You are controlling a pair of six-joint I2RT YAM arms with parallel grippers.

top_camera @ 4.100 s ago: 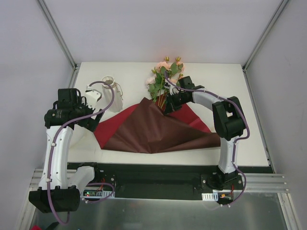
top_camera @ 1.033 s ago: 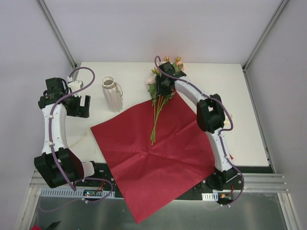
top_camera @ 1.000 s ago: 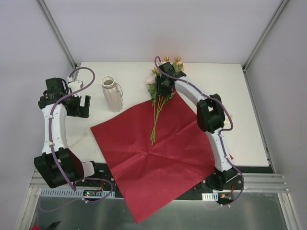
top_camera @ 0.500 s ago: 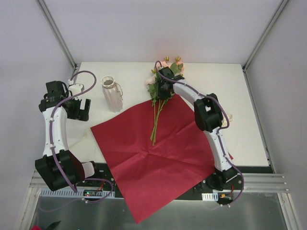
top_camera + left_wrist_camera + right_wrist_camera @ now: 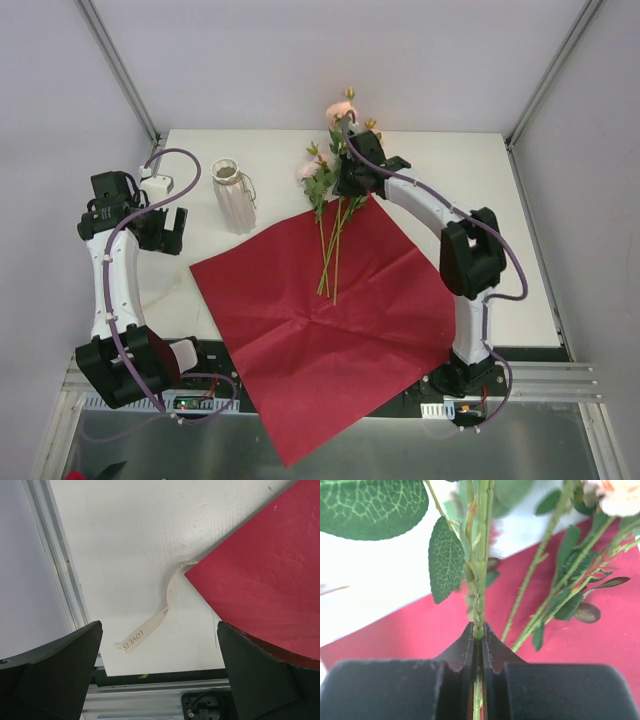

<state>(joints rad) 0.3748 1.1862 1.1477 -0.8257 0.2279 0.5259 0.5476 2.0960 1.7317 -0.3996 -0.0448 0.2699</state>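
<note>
the right gripper (image 5: 478, 632) was pinched nearly shut on a single held stem (image 5: 479, 575), its two dark fingers meeting around the green stalk. in the top view it sat at the far middle of the table (image 5: 500, 200), just past the far corner of the red paper (image 5: 330, 340). the held stem ran up through it, with the pink bloom raised toward the far wall and the cut end hanging over the sheet. whether that lower end touched the paper could not be told.

just left of the gripper, the other stems (image 5: 322, 245) lay flat on the paper, heads at its far corner and ends pointing near. the wrist view showed their leaves close beside the held one but outside the fingers.

the left gripper (image 5: 160, 680) hung wide open and held nothing, over the left side of the table. below it a cream ribbon (image 5: 150, 626) curled on the bare surface, one end at the paper's left corner. a ribbed white vase (image 5: 234, 197) stood upright left of the flowers and apart from them, with nothing in its mouth.

as things lay, one stem was picked out and lifted. the rest of the bunch, the spread sheet and the ribbon lay loose, neither gathered nor tied.
</note>
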